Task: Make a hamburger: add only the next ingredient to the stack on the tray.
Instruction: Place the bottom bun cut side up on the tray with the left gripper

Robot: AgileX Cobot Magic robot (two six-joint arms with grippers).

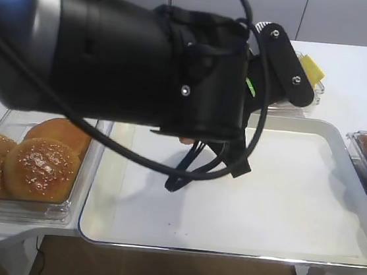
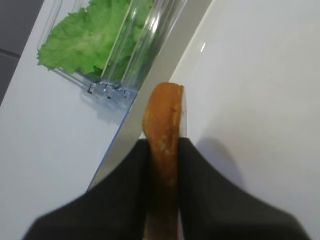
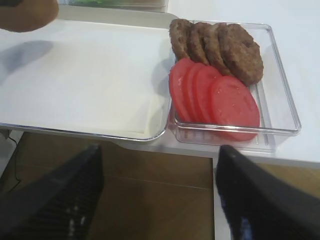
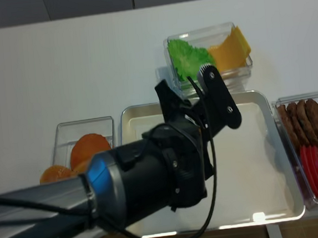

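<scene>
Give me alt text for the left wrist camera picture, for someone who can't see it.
The left gripper is shut on a flat orange-brown bun bottom held on edge above the white-lined silver metal tray. Beyond the tray's rim, a clear plastic container holds green lettuce.

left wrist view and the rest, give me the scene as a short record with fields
held item: bun bottom, seen edge-on, orange-brown crust
holder: left pincer, shut on the bun bottom
position: over the tray, near its edge by the lettuce
tray contents: white paper liner only, nothing stacked yet
right pincer: open, hanging off the table's front edge
left box: seeded bun tops
right box: patties and tomato slices
back box: lettuce and cheese
</scene>
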